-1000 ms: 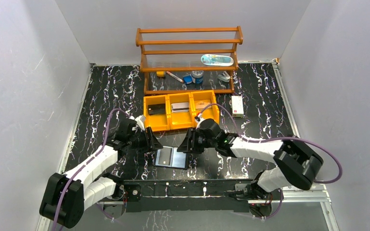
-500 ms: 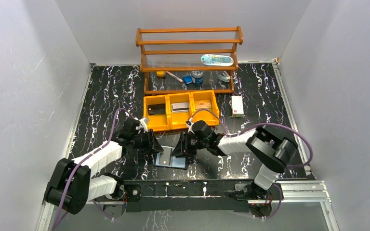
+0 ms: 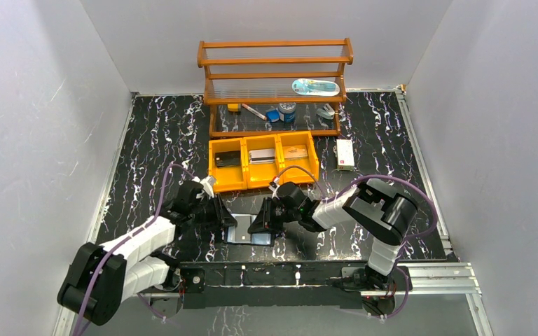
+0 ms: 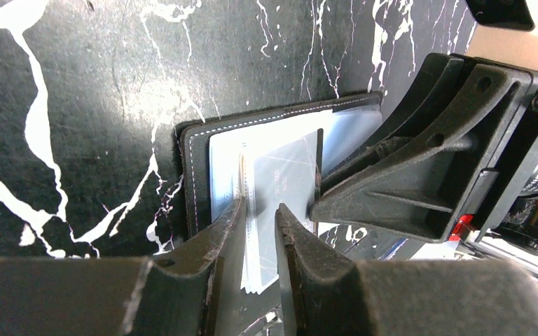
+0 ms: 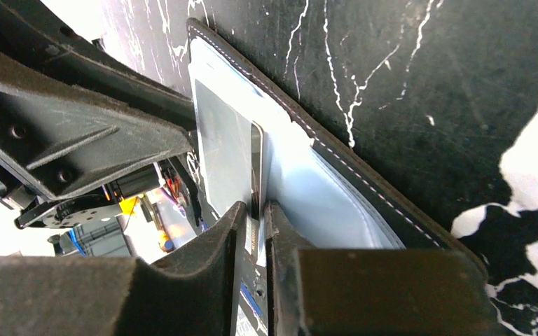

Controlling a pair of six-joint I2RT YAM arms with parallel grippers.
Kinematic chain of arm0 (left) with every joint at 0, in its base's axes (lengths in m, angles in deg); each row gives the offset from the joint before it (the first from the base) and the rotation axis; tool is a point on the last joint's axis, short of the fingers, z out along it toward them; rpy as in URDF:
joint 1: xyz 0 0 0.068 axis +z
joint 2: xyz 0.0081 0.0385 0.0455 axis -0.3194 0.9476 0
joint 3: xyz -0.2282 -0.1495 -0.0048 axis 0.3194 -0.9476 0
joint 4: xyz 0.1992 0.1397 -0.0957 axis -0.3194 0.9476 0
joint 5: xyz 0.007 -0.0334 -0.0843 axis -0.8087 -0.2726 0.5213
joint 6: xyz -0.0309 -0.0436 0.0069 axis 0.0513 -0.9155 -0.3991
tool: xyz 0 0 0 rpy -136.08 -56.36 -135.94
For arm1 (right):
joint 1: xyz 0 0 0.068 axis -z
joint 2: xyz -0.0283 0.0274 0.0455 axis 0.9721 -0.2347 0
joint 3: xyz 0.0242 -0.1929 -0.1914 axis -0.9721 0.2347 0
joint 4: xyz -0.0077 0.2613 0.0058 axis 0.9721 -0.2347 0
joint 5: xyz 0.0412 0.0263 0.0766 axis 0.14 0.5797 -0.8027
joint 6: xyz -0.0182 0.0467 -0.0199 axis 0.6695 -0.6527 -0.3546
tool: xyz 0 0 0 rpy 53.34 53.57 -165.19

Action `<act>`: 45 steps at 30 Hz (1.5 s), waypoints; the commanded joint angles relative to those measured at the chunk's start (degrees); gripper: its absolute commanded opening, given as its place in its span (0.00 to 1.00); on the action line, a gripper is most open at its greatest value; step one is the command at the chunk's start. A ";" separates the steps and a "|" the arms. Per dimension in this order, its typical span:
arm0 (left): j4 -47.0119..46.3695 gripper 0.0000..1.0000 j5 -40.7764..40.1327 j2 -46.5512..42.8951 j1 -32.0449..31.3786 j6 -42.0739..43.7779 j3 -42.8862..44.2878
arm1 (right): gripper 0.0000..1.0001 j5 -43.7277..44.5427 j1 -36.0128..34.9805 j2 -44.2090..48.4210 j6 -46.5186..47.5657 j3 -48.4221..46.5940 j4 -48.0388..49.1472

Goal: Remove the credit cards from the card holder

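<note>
Spreading across the whole floor of the white-walled booth is a black counter (image 3: 154, 140) veined in white. At its far side stands a wooden rack (image 3: 273, 61) of three shelves with an oval blue-and-white item on the middle one and small odds on the lowest. Just near of it sits a yellow bin tray (image 3: 263, 183) with three compartments, holding something dark on the left, something silvery in the middle and something tan on the right. A small white box (image 3: 345, 154) lies just right of the tray; it carries a red mark, but the print is too small to read.

Both arms reach inward low over the near middle of the counter, where the card holder (image 3: 246, 232) lies open, black outside with pale stitching, pale blue-grey inside. The left gripper (image 3: 228, 222) is at its left panel and the right gripper (image 3: 260, 225) at its right panel, the two almost meeting.

From the right wrist, the jaws are clenched on the edge of a pale credit card (image 5: 224, 147) that stands up from the holder. From the left wrist, the jaws stand narrow on either side of pale sleeve edges; I cannot tell whether they grasp them. White lettering on the right gripper's body is too blurred to read.
</note>
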 commanded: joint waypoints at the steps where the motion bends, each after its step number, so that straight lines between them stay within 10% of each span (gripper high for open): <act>1: 4.11 0.21 0.62 -2.98 -1.83 -1.48 -2.12 | 0.22 3.14 -0.83 -0.54 -0.56 0.91 2.54; 14: 11.58 0.32 -3.06 -6.01 -2.77 0.87 4.38 | 0.24 2.64 -0.78 -0.16 -0.95 0.20 2.78; 18: 12.39 0.35 -2.57 -2.24 -5.85 2.96 7.08 | 0.08 1.63 -0.82 -2.65 -3.29 0.89 7.73; 26: 13.34 0.34 -6.30 -1.00 -7.38 2.16 4.72 | 0.30 3.74 -0.83 -2.75 -2.38 -0.22 3.62; 33: 13.28 0.33 -7.31 -1.57 -7.87 1.22 4.50 | 0.05 6.63 -1.18 -0.77 0.38 -1.63 -2.11; 45: 16.21 0.42 -10.88 -4.87 -7.93 2.49 7.97 | 0.00 10.33 -1.27 5.54 2.11 0.67 -5.62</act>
